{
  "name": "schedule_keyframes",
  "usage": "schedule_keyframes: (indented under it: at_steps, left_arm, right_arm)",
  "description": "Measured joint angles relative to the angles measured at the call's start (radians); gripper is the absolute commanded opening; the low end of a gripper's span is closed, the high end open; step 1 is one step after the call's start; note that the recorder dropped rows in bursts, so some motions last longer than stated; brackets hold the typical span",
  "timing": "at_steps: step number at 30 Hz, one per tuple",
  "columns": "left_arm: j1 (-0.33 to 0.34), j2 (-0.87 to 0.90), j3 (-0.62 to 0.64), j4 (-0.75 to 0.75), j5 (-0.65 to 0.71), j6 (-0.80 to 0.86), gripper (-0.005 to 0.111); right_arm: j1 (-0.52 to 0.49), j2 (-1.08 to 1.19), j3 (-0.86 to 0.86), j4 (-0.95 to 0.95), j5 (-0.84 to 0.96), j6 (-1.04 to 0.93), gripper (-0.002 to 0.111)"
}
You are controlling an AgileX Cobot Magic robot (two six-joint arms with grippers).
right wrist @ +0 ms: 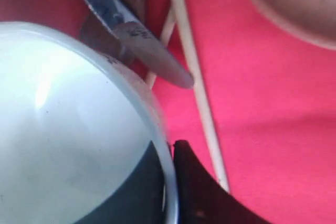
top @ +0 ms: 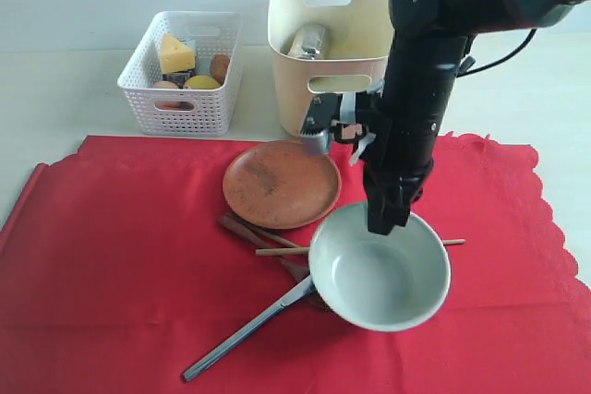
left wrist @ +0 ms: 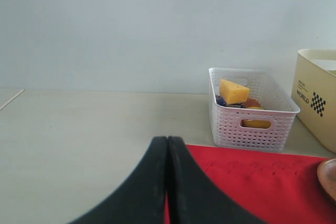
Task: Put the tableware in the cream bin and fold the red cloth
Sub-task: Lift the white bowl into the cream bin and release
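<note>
The pale green-white bowl [top: 380, 269] is held up off the red cloth [top: 120, 256], and my right gripper [top: 384, 220] is shut on its far rim [right wrist: 167, 166], one finger inside, one outside. Beside the bowl lie the brown plate [top: 281, 184], the wooden spoon [top: 247, 231], the chopsticks [top: 282, 251] [right wrist: 202, 103] and the metal knife [top: 245, 331] [right wrist: 131, 38]. The steel cup [top: 309, 41] lies inside the cream bin [top: 328, 85] behind the cloth. My left gripper [left wrist: 168, 145] is shut with nothing in it, over the cloth's edge [left wrist: 262, 182].
A white lattice basket [top: 182, 108] [left wrist: 252, 129] with cheese [top: 175, 53] and other food stands left of the cream bin. The cloth's scalloped edge [top: 545, 200] runs down the right side. A pale wall rises behind the table.
</note>
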Motion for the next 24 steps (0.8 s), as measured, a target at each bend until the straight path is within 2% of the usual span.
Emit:
schedule_keyframes:
  at_steps: [9,15,19,24]
  left_arm:
    - [0.0,0.0,0.0,0.0,0.0,0.0,0.001]
    - [0.0,0.0,0.0,0.0,0.0,0.0,0.001]
    - [0.0,0.0,0.0,0.0,0.0,0.0,0.001]
    - [0.0,0.0,0.0,0.0,0.0,0.0,0.001]
  right_arm:
    - [0.0,-0.078,-0.115,0.005,0.002,0.014,0.0]
    - [0.0,-0.1,-0.154,0.134,-0.005,0.014,0.0]
    - [0.0,-0.1,-0.186,0.203,-0.139,0.022,0.0]
    - [0.0,-0.1,-0.235,0.214,-0.378,0.122,0.0]
